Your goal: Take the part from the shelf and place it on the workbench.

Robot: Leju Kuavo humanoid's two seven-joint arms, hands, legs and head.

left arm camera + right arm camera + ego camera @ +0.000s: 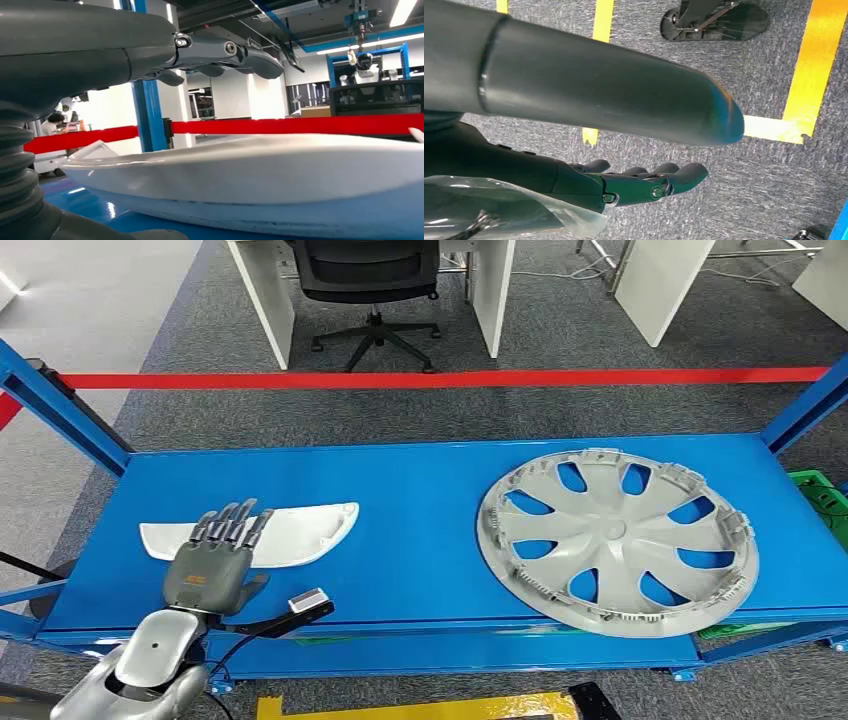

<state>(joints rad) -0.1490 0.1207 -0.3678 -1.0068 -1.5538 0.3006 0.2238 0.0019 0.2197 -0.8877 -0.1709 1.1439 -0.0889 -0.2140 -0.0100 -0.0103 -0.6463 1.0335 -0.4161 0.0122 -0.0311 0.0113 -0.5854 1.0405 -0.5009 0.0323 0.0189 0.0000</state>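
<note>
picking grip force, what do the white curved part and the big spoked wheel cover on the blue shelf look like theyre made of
White curved part: probably moulded plastic, glossy; the left wrist view shows soft reflections on its smooth skin.
Wheel cover: likely plastic too, matte silver-grey, with broad spokes and moulded clips round the rim; painted metal cannot be ruled out.

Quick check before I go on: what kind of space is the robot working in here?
Probably an indoor robotics test area or workshop: a blue metal shelf holding a wheel cover and white trim part, a red barrier tape, and office desks behind.
</note>
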